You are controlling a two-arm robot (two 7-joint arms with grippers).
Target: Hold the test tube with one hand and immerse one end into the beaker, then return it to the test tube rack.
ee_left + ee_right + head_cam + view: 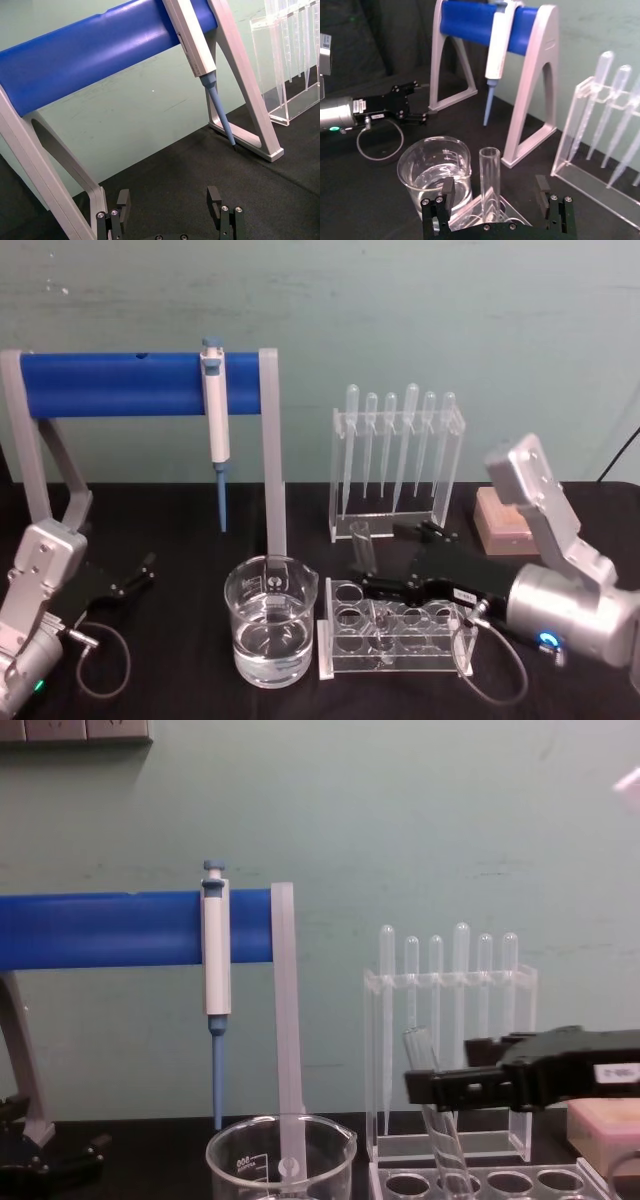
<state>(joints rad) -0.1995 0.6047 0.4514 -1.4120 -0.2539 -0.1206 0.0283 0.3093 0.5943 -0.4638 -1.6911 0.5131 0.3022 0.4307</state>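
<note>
Left claw sits low over the black worktop at far left, jaws wide apart, nothing in them. Behind it is a grey stand with a blue bar. A white-and-blue pipettor hangs on the bar, tip down, clear of the worktop. Beaker is centre-front, partly filled with clear liquid. The stand's right leg rises directly behind it, with the pipettor tip behind and to its left. Test tube rack is just beside the beaker on the right, nearly touching it. Test tube stands in the rack at its left end, the end nearest the beaker, mouth up; cannot tell exactly which hole. Chest view shows it leaning, mouth tipped left. Right claw reaches in from the right above the rack. Its jaws are spread wide either side of the tube's upper part, with a gap on both sides, so it is not gripping. Behind the rack is a clear acrylic holder with six bulb-topped pipettes hanging in a row. A pink block sits to the holder's right, partly behind the right arm
</note>
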